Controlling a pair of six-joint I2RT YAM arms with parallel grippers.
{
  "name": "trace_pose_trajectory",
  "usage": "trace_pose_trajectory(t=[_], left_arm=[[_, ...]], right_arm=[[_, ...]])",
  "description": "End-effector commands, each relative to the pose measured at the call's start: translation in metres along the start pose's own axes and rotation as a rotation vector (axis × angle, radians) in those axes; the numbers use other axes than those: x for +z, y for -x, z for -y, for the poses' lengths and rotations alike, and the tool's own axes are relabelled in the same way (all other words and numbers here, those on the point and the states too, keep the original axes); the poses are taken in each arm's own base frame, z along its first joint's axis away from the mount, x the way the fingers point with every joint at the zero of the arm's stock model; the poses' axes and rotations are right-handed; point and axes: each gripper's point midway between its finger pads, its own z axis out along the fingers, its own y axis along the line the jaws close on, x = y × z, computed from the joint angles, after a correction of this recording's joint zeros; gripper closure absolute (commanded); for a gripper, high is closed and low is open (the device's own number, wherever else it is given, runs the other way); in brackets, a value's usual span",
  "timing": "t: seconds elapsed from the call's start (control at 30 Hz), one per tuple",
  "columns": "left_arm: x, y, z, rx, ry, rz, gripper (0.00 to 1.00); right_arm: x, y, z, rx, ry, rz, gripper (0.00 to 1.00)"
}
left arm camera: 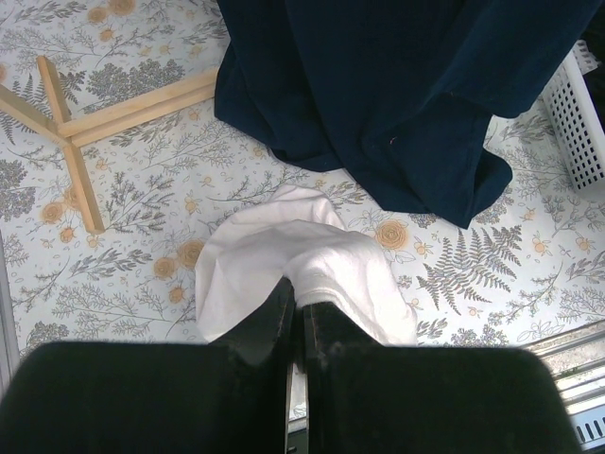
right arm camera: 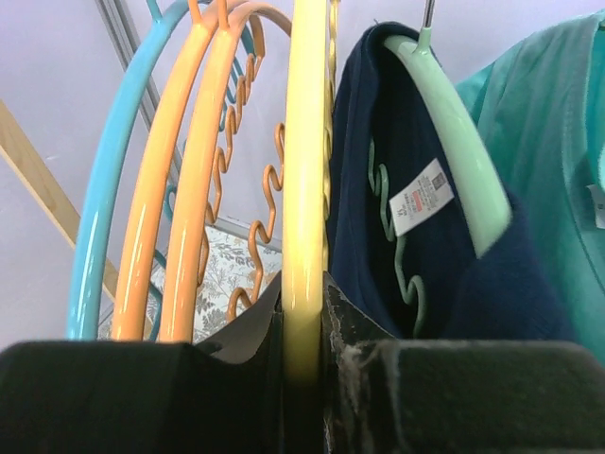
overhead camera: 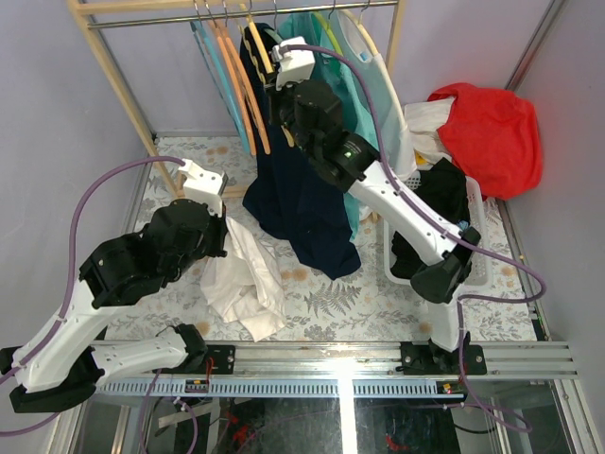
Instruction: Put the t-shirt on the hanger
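The white t-shirt (overhead camera: 244, 276) hangs over the floral table; one fold of it (left arm camera: 302, 251) is pinched in my left gripper (left arm camera: 301, 295), which is shut on the cloth. In the top view the left gripper (overhead camera: 225, 235) is raised, at the shirt's upper edge. High at the rail, my right gripper (right arm camera: 304, 303) is shut on the arm of the pale yellow hanger (right arm camera: 307, 170). The hanger (overhead camera: 253, 28) hangs between the orange hangers (right arm camera: 180, 189) and the navy shirt (right arm camera: 397, 161); the right gripper (overhead camera: 272, 59) is beside it.
The navy shirt (overhead camera: 302, 199) hangs down to the table, just behind the t-shirt (left arm camera: 397, 85). A light blue hanger (right arm camera: 99, 208) and teal shirts (right arm camera: 553, 142) share the wooden rack (overhead camera: 123, 76). Its foot (left arm camera: 76, 132) lies left. A white basket (overhead camera: 477, 222) and a red garment (overhead camera: 487, 132) sit right.
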Motion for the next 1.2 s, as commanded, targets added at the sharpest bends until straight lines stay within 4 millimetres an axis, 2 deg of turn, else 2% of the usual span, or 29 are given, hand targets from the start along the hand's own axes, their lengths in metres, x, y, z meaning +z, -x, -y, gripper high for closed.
trace_pose_trajectory(t=[0.0,0.17,0.27,0.37,0.5,0.63,0.77,0.97,1.1,1.17], left_arm=[[-0.007,0.01,-0.007,-0.013,0.013,0.038,1.0],[-0.007,0.01,-0.006,-0.016,0.011,0.038,1.0],[-0.006,0.009,-0.006,-0.015,0.01,0.035,1.0],[-0.004,0.009,-0.003,-0.012,0.006,0.028,1.0],[-0.002,0.009,0.0,-0.017,-0.002,0.02,1.0],[0.001,0.01,0.001,-0.017,0.004,0.015,1.0],[0.003,0.01,0.001,-0.01,0.014,0.008,1.0],[0.008,0.014,0.005,0.008,0.021,-0.008,1.0],[0.016,0.015,0.009,0.029,0.027,-0.029,1.0],[0.02,0.016,0.012,0.038,0.03,-0.036,1.0]], right_arm=[[-0.045,0.099,0.005,0.1,0.037,0.223,1.0],[-0.058,0.097,0.006,0.104,0.052,0.158,1.0],[-0.067,0.084,0.006,0.111,0.066,0.112,1.0],[-0.079,0.086,0.008,0.109,0.084,0.089,1.0],[-0.082,0.077,0.009,0.076,0.086,0.025,1.0],[-0.087,0.061,0.008,0.052,0.104,-0.038,1.0],[-0.105,0.042,0.011,0.036,0.128,-0.101,1.0],[-0.175,0.044,0.028,0.093,0.19,-0.07,1.0],[-0.223,0.034,0.036,0.126,0.247,-0.108,1.0],[-0.251,0.021,0.045,0.146,0.255,-0.141,1.0]])
